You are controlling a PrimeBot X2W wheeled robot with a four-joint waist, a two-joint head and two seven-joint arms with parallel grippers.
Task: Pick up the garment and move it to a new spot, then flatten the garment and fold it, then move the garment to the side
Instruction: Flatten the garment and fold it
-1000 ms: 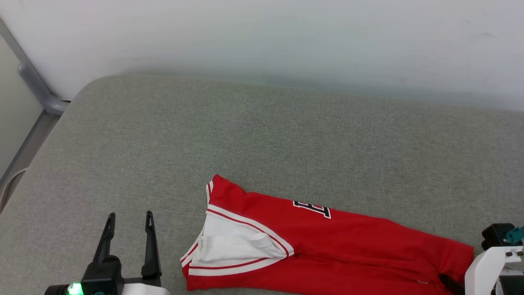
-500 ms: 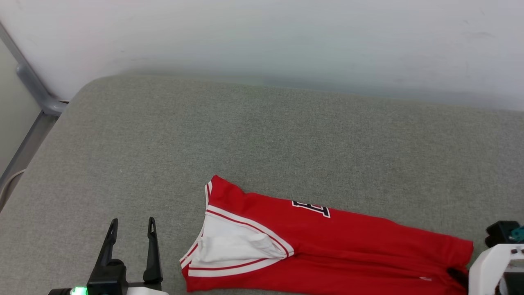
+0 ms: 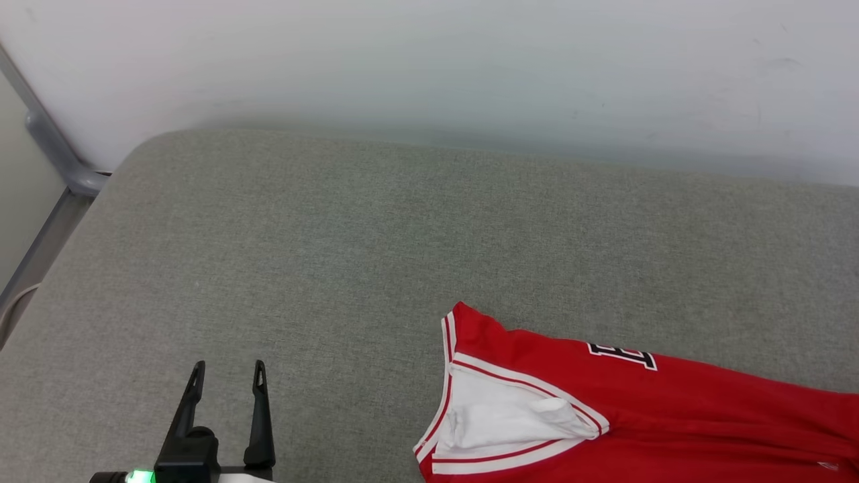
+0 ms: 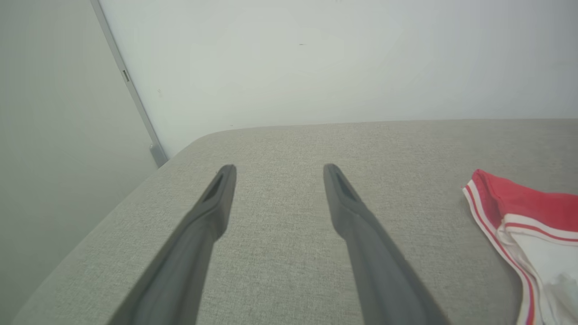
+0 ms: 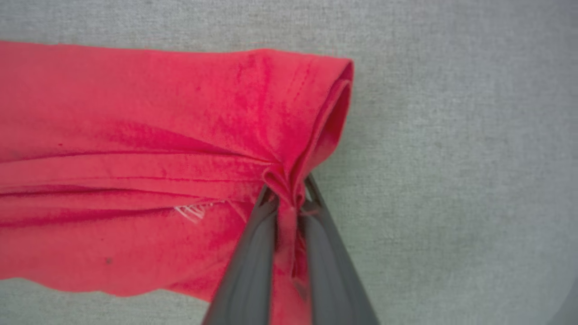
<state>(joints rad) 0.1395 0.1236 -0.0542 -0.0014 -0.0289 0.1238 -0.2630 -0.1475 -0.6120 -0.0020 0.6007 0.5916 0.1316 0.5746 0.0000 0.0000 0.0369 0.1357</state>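
Observation:
The red jersey garment (image 3: 671, 416) lies folded into a long strip at the lower right of the grey cushion, its white end and striped trim facing left and a dark number near its far edge. In the right wrist view my right gripper (image 5: 289, 192) is shut on a bunched fold at the garment (image 5: 158, 158) hem end. My left gripper (image 3: 228, 376) stands open at the lower left, well clear of the cloth, with nothing between its fingers (image 4: 216, 198). The left wrist view catches the garment's white-trimmed end (image 4: 533, 225) at its right edge.
The grey cushioned surface (image 3: 335, 255) runs back to a pale wall (image 3: 436, 60). Its rounded left corner drops off beside a grey metal rail (image 3: 47, 154). Bare cushion spreads to the left of and beyond the garment.
The garment has slid to the right across the cushion, its hem end now past the head view's right edge, pulled by my right gripper. My left gripper stayed open, shifting slightly.

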